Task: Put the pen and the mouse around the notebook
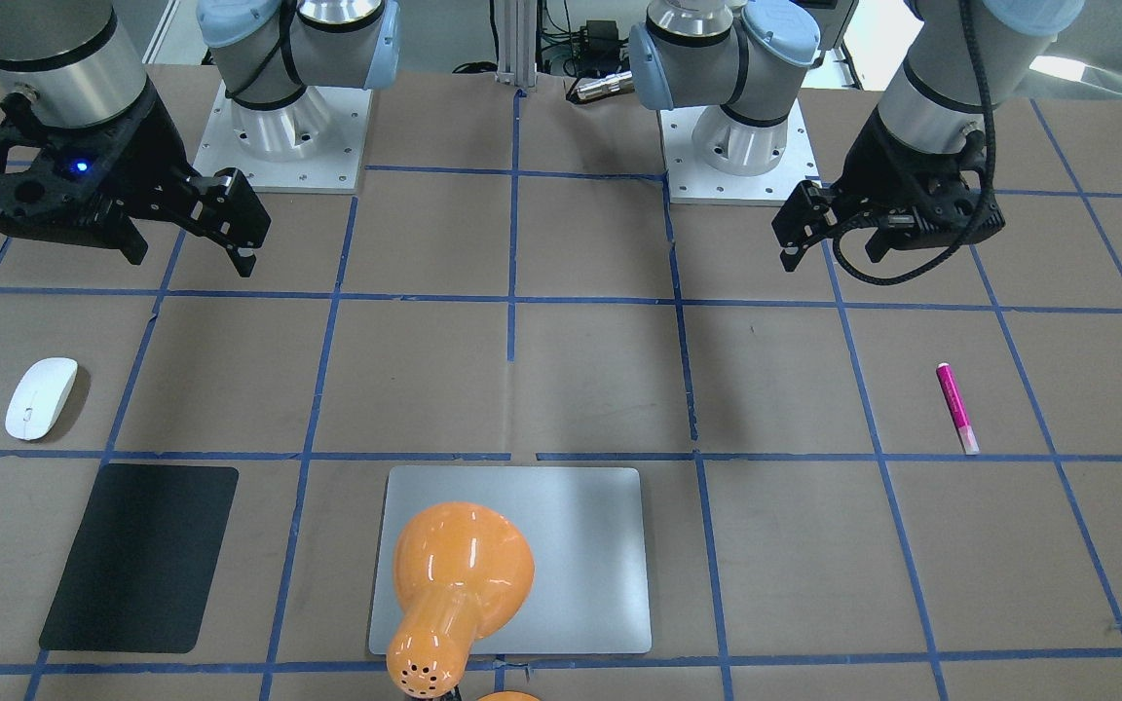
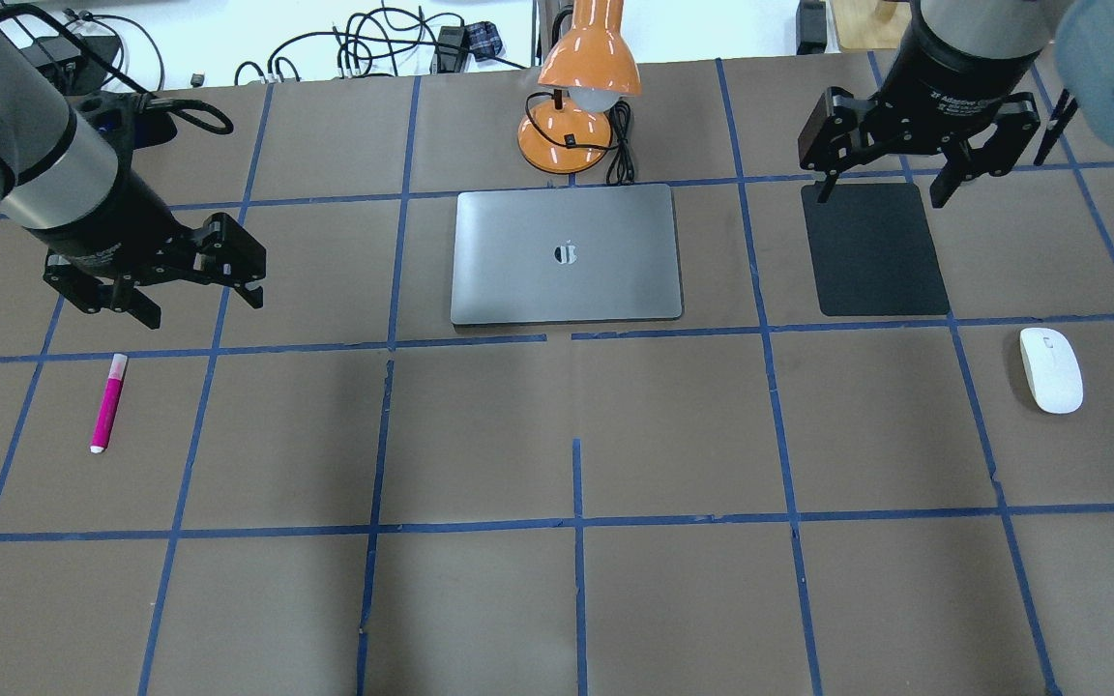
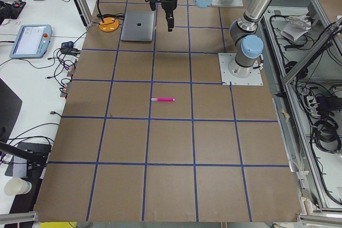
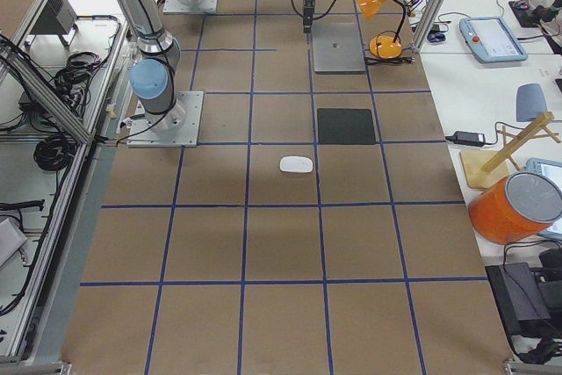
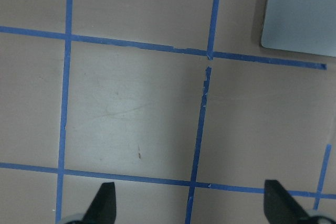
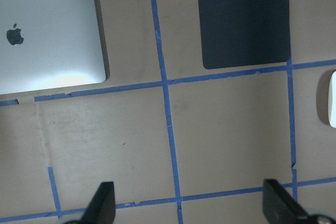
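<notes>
The magenta pen (image 2: pixel 107 401) lies on the table's left side, its whitish cap end pointing away from the robot. My left gripper (image 2: pixel 199 304) hangs open above the table, well to the right of the pen, holding nothing. At the right, the white mouse (image 2: pixel 1050 369) rests near the black mat's corner. My right gripper (image 2: pixel 881 193) hovers open and empty over bare table on my side of the mat. The silver notebook (image 2: pixel 567 253) lies closed at the middle back. The left wrist view shows only the notebook's corner (image 5: pixel 302 11). In the right wrist view the notebook (image 6: pixel 47 35) and the mouse's edge (image 6: pixel 328 98) both show.
A black mat (image 2: pixel 874 249) lies right of the notebook. An orange desk lamp (image 2: pixel 576 87) stands behind the notebook, its head leaning over it. Blue tape lines grid the brown table. Cables run along the far edge.
</notes>
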Robot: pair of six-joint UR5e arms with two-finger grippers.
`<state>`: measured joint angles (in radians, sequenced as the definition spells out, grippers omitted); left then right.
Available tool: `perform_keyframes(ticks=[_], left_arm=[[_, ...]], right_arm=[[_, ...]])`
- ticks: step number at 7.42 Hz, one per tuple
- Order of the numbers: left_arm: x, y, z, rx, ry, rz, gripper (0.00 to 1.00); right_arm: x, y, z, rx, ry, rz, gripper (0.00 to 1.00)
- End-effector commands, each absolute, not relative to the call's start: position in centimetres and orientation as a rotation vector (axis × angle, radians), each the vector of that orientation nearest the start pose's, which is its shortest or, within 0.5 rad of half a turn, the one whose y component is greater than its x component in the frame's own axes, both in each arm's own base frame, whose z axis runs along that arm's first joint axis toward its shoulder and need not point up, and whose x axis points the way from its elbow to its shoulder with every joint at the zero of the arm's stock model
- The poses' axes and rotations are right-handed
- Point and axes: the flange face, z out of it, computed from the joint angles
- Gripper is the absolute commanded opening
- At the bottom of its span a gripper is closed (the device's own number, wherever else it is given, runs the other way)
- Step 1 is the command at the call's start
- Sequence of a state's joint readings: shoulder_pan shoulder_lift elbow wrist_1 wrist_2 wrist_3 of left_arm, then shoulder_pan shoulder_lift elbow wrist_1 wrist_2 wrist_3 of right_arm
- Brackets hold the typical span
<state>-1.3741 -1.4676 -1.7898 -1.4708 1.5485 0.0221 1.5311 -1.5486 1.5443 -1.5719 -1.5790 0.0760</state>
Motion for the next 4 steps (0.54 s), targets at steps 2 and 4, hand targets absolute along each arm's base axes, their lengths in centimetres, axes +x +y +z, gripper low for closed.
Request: perform_keyframes(ticks=[2,4], left_arm=[[0.4,-47.3,42.4,-0.150,3.173,0.061,1.00],[6.8,-47.4,41.2,-0.177,3.187,0.096,1.00]], right_arm=[[5.4,-52.3,43.5,0.313,3.124,0.195,1.00],[-1.8,-53.3,39.8,0.251,3.131,0.179,1.00]])
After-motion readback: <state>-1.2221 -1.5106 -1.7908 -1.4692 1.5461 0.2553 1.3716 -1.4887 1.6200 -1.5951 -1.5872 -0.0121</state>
